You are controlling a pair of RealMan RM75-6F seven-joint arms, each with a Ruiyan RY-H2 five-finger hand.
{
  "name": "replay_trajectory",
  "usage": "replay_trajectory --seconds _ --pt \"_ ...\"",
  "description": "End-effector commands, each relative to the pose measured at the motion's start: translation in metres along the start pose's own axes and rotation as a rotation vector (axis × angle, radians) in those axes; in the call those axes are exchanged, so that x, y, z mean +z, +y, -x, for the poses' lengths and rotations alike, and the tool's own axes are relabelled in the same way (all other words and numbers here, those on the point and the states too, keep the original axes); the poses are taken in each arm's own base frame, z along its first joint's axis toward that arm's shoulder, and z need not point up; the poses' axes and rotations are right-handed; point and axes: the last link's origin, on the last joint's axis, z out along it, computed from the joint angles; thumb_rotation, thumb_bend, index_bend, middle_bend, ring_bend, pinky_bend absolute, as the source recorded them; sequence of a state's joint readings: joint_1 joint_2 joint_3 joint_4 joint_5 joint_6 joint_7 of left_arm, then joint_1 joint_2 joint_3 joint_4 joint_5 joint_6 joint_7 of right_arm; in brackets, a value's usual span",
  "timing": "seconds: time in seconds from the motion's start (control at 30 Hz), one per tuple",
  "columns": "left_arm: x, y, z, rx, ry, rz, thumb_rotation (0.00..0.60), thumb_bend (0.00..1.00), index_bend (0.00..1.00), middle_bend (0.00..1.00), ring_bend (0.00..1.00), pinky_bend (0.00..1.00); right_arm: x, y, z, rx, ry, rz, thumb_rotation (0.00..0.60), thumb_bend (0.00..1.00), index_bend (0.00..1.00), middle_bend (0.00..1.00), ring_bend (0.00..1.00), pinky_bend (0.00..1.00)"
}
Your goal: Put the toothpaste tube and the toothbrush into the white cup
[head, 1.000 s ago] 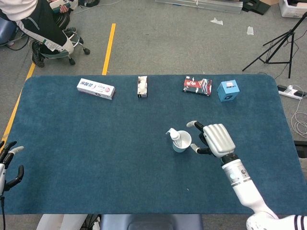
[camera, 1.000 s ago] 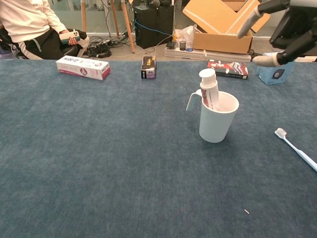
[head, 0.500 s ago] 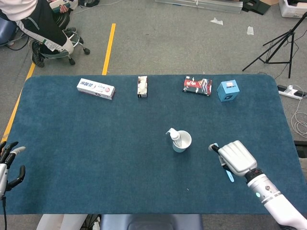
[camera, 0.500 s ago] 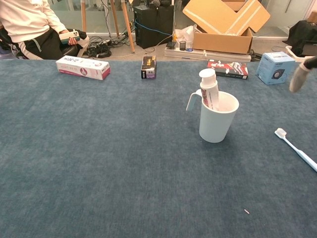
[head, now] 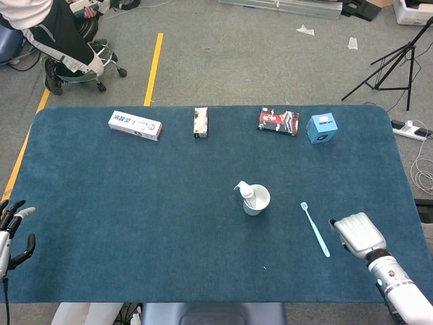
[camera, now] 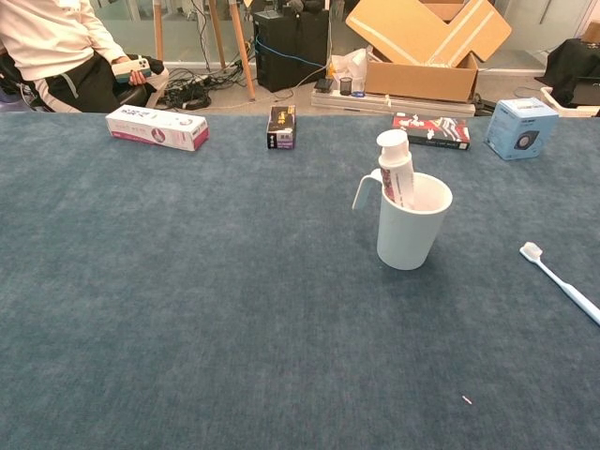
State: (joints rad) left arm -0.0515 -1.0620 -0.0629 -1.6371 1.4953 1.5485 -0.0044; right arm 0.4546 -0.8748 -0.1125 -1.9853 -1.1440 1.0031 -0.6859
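Note:
The white cup (head: pixel 258 202) (camera: pixel 410 230) stands upright near the middle of the blue table, its handle to the left. The toothpaste tube (head: pixel 247 193) (camera: pixel 397 170) stands in it, cap up, leaning on the left rim. A light blue toothbrush (head: pixel 315 230) (camera: pixel 561 282) lies flat on the cloth to the right of the cup, bristle end toward the far side. My right hand (head: pixel 358 233) hovers just right of the toothbrush, back upward, holding nothing; the chest view does not show it. At the table's left front edge, my left hand (head: pixel 13 227) hovers with its fingers apart and empty.
Along the far edge lie a white toothpaste box (head: pixel 135 125), a small dark box (head: pixel 201 122), a red-black packet (head: pixel 278 121) and a blue cube box (head: pixel 322 128). A person sits beyond the far left corner. A tripod stands off the right side.
My right hand has drawn back from beside the cup toward the right front, passing over the toothbrush and uncovering it. Cup, tube and left hand have stayed put.

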Motion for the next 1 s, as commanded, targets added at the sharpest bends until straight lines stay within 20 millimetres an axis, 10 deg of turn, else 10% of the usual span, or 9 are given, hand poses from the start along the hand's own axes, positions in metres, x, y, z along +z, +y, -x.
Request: replay_trajectory --seconds 0.03,1.0 --pt "0.0 0.0 0.0 0.0 -0.001 0.0 0.6 0.5 0.22 0.15 0.02 0.03 0.001 0.004 0.013 -0.006 -0.041 0.016 0.6 0.85 0.41 1.0 1.0 1.0" --pt "0.0 0.0 0.001 -0.002 -0.001 -0.001 0.6 0.5 0.22 0.15 0.02 0.03 0.024 -0.002 0.059 0.011 -0.171 0.012 0.6 0.85 0.42 1.0 1.0 1.0"
